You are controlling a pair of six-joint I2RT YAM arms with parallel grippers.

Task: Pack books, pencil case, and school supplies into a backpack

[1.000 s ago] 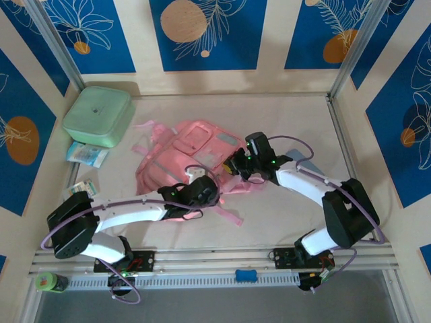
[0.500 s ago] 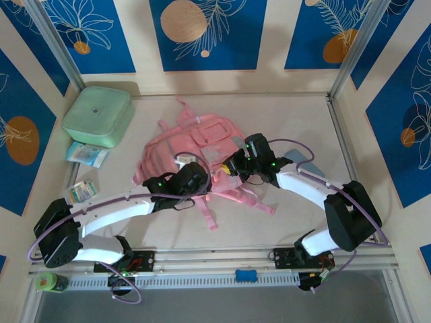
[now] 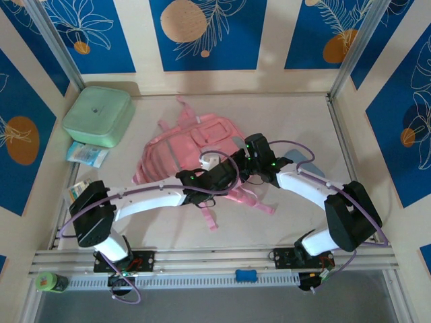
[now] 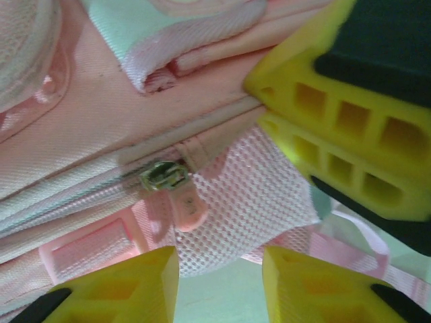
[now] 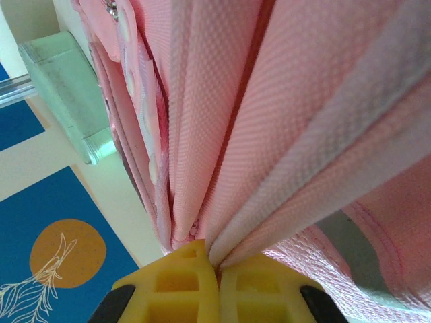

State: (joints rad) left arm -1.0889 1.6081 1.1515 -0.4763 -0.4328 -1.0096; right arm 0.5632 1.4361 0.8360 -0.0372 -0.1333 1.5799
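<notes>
The pink backpack (image 3: pixel 180 153) lies in the middle of the table, its straps trailing toward the near edge. My right gripper (image 3: pixel 240 162) is at the bag's right edge, shut on a bunch of its pink fabric (image 5: pixel 269 134). My left gripper (image 3: pixel 229 173) sits right beside it, open, with nothing between its yellow fingertips (image 4: pixel 121 286). Just beyond them I see the metal zipper slider (image 4: pixel 163 176), its pink pull tab (image 4: pixel 190 207) and a mesh pocket (image 4: pixel 259 195). The right gripper's yellow fingers (image 4: pixel 337 118) show at the upper right of the left wrist view. The books are out of view.
A mint-green rounded box (image 3: pixel 97 116) stands at the back left, with a small packet (image 3: pixel 86 154) beside it and another (image 3: pixel 79 190) nearer the left edge. A blue-grey flat thing (image 3: pixel 300 161) lies partly under the right arm. Frame posts flank the table.
The backpack was turned and spread out, straps now toward the near edge. My left gripper has swung right along the bag to sit beside the right gripper, which has stayed shut on the fabric.
</notes>
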